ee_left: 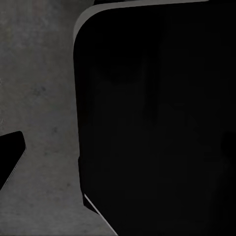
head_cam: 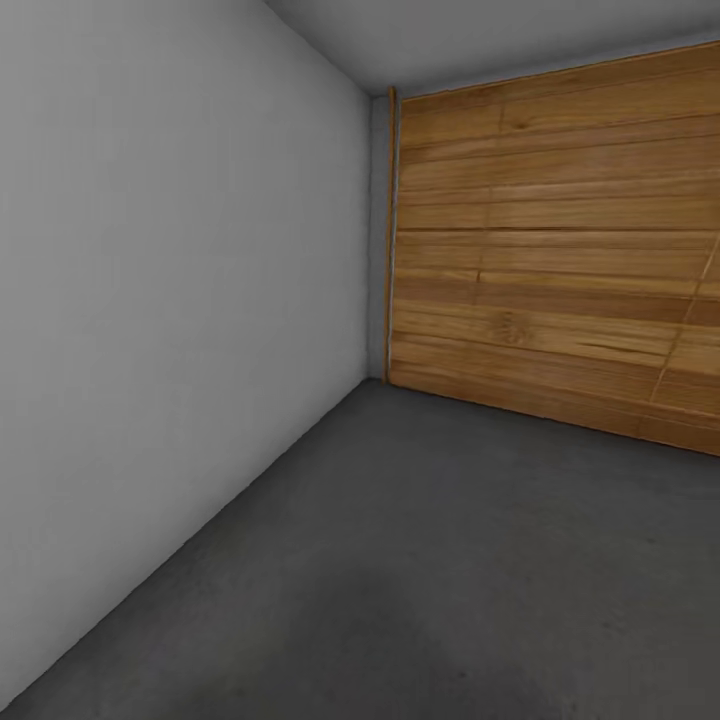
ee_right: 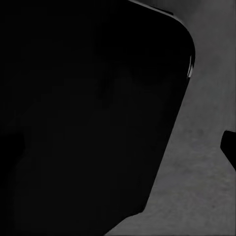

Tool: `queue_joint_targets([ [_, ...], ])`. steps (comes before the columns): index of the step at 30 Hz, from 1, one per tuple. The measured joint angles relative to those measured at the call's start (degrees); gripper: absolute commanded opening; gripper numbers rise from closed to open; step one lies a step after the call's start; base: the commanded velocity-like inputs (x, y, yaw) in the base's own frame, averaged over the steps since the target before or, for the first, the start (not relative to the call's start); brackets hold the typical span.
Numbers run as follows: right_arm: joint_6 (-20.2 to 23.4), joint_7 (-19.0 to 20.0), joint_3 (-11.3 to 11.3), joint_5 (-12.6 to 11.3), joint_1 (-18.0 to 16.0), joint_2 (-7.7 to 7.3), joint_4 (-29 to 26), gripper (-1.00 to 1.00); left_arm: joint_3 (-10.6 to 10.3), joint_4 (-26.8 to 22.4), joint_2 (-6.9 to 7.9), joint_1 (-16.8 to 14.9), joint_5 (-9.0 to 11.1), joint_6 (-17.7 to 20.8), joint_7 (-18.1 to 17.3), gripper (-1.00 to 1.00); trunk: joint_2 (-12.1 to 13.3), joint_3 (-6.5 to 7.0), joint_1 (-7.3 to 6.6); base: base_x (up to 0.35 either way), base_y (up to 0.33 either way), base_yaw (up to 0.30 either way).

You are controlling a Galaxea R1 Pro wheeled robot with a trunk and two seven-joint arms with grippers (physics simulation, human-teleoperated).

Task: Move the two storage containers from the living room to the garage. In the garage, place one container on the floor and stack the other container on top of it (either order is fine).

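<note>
Garage: grey wall (head_cam: 180,300), plank door (head_cam: 560,250), concrete floor (head_cam: 450,560). Containers: no stack begun on this stretch of floor. Finger state, both grippers: cannot tell.

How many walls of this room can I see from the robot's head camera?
2. A plain grey wall runs along the left, and a wide wooden plank door fills the far side. They meet at the corner above the dark concrete floor. Other walls lie outside the picture.

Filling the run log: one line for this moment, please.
location: garage | head view: grey wall, wooden plank door, concrete floor | wrist views: dark body over floor | end effector states: cannot tell
</note>
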Motion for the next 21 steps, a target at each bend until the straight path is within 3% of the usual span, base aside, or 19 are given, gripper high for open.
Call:
queue_joint_targets([
  [21,-2.1,-0.1,0.0,-0.1,0.0,-0.41,0.2,1.00,0.0,0.0,0.00,0.0,0.0,0.0,0.0,1.00,0.0,0.00,0.00,0.000,0.000,-0.282],
])
